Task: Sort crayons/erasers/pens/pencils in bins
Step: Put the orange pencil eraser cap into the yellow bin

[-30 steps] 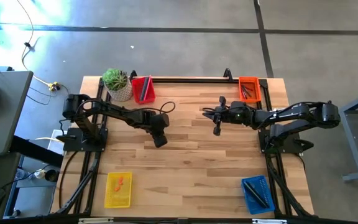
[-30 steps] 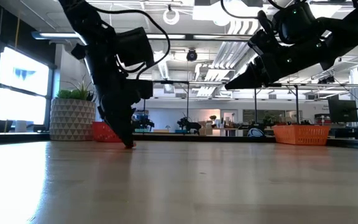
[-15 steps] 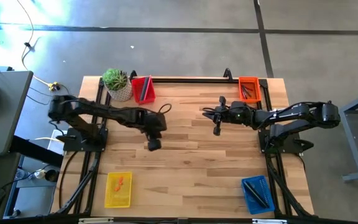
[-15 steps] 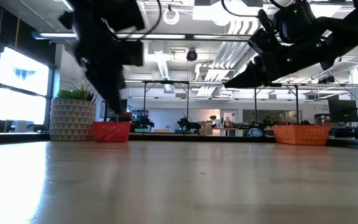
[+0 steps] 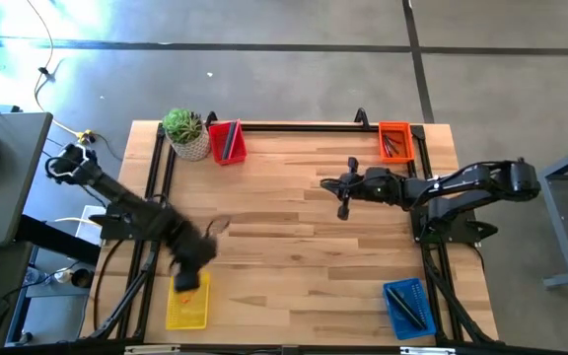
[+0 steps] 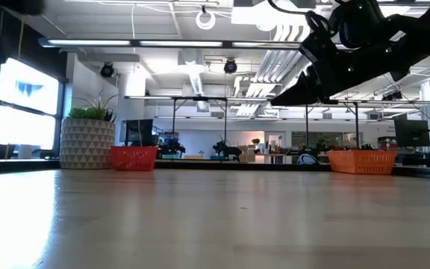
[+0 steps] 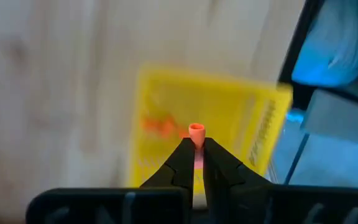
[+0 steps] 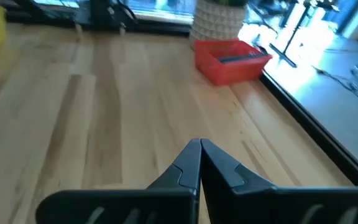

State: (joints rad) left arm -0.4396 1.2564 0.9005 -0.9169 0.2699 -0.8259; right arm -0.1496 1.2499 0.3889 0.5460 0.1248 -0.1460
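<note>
Crayon: short orange stub, blunt end showing, pinched between the closed fingers of the left gripper.

High view: left gripper has swung from the table's middle to the near-left corner and now hangs at the far edge of the yellow bin; a drop looks due. Right gripper waits shut and empty at centre right. Red bin, orange bin and blue bin hold long sticks.

Low view: left arm almost gone from sight; right arm remains overhead.

Left wrist view: orange pieces already lie in the yellow bin beyond the held crayon.

Right wrist view: fingers together, nothing between them.
</note>
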